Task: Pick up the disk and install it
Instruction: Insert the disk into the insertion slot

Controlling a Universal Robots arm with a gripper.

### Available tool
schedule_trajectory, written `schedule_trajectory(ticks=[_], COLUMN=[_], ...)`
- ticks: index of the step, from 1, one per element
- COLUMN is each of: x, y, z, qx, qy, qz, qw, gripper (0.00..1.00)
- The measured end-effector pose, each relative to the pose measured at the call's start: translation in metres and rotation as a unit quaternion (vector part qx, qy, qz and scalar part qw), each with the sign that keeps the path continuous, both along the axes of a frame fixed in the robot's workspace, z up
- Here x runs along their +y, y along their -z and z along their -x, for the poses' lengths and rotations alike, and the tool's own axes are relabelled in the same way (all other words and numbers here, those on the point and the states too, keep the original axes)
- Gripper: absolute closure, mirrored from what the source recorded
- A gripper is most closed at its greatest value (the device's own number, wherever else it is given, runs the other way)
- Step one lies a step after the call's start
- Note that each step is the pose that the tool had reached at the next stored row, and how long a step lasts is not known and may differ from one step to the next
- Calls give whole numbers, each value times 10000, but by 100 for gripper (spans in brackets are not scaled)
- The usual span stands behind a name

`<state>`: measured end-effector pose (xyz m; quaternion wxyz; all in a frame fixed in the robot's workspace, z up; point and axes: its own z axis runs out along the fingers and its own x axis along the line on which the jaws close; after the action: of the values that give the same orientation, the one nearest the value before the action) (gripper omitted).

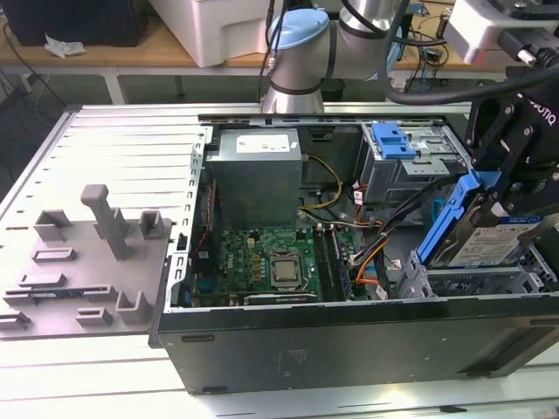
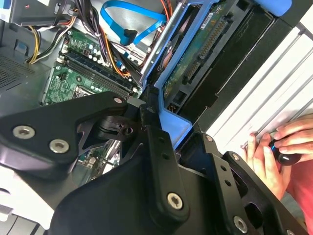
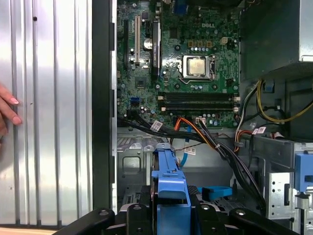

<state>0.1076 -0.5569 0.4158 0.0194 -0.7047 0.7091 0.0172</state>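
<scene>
Exterior view: the black tool (image 1: 496,188) is seen closed on the blue end rail of the disk (image 1: 498,244). The disk is held tilted just beneath the tool, its long axis slanting down toward the grey drive bay (image 1: 467,281) at the exterior view's right of the open computer case (image 1: 349,349). Flat silver metal, a white-and-blue label and a blue plastic frame are shown; the disk is judged not yet seated.
</scene>
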Motion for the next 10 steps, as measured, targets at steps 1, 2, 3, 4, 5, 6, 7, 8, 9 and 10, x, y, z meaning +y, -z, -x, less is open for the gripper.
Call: schedule_trajectory(ticks=[1,2,3,4,5,6,7,8,9,10], x=[0,0,0,0,0,0,0,0,0,0], y=[5,14,20,27,37,42,47,52,58,65], z=[0,0,0,0,0,0,0,0,0,0], qx=[0,0,0,0,0,0,0,0,0,0], qy=[0,0,0,0,0,0,0,0,0,0], qz=[0,0,0,0,0,0,0,0,0,0], qw=[10000,10000,10000,10000,10000,10000,10000,10000,10000,10000], gripper=[64,64,64,64,64,64,64,64,64,64])
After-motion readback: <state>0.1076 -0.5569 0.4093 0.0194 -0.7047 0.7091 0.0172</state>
